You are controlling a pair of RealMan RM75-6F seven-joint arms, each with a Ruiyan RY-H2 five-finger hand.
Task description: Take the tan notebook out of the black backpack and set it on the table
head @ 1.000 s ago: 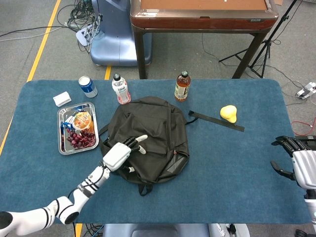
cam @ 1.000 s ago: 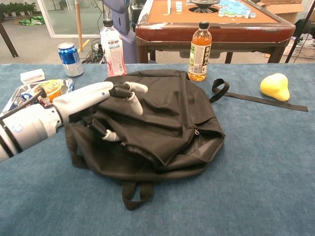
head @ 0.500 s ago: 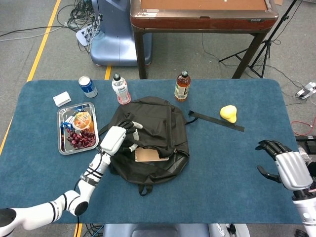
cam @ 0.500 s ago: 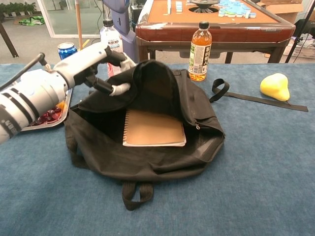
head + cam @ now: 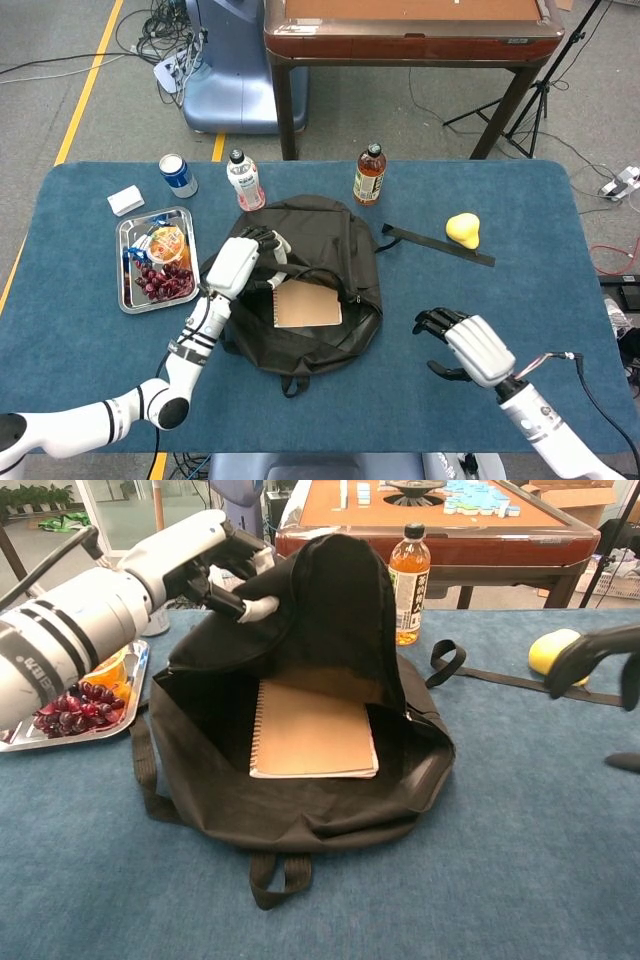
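The black backpack [image 5: 330, 240] [image 5: 300, 810] lies in the middle of the blue table with its top flap lifted. My left hand [image 5: 240, 262] [image 5: 205, 555] grips that flap and holds it up and back. Inside, the tan spiral notebook [image 5: 308, 304] [image 5: 312, 730] lies flat and in plain sight. My right hand [image 5: 470, 345] [image 5: 600, 650] hovers open over the table to the right of the backpack, fingers apart, holding nothing. In the chest view only its dark fingers show at the right edge.
A metal tray [image 5: 124, 262] of grapes and snacks sits left of the backpack. Behind it stand a blue can [image 5: 178, 175], a white bottle [image 5: 244, 180] and a tea bottle [image 5: 369, 174]. A yellow pear-like object [image 5: 463, 229] and a black strap [image 5: 440, 245] lie at the right rear.
My left hand has pulled the flap up and back, exposing the notebook. My right hand has moved from the table's right edge leftward toward the backpack.
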